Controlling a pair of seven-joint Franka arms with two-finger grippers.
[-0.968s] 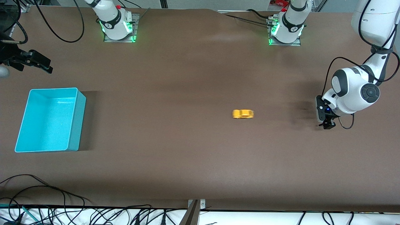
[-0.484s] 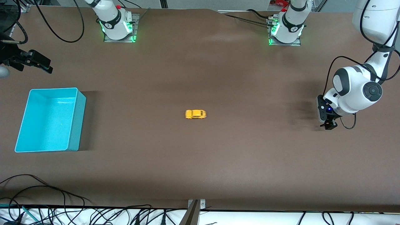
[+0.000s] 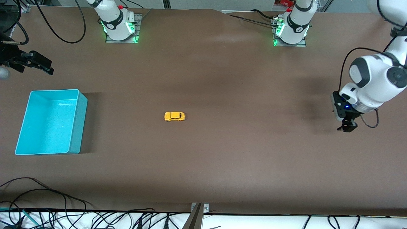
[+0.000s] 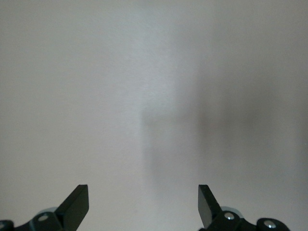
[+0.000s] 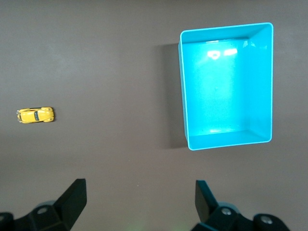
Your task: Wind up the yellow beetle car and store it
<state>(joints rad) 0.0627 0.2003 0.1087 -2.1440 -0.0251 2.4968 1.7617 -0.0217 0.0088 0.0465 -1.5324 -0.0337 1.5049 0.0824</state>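
Two robot arms stood at a brown bench (image 3: 222,165), seen from a high camera facing them. Nearest that camera among the things on the bench, the turquoise bin (image 3: 51,122) sat toward the right arm's end, open at the top with nothing in it. The yellow beetle car (image 3: 174,116) rested on its wheels on the bare surface near the middle of the bench, well apart from the bin and from both claws. Nothing touched the car.

At the left arm's end, the left arm bent down from above that corner, its white wrist joints folded over so that the left claw (image 3: 347,127) pointed down at the bench, hanging above bare surface. In the left wrist view its two dark fingers (image 4: 77,204) were spread wide apart with nothing between them, and only plain bench showed below.

Farther from the camera, at the right arm's end, the right claw (image 3: 39,65) was held high, a dark shape over the bench edge just past the bin. In the right wrist view its fingers (image 5: 72,199) were likewise spread wide and held nothing, looking straight down on the bin (image 5: 226,86) and, well away from it, the small car (image 5: 35,115).
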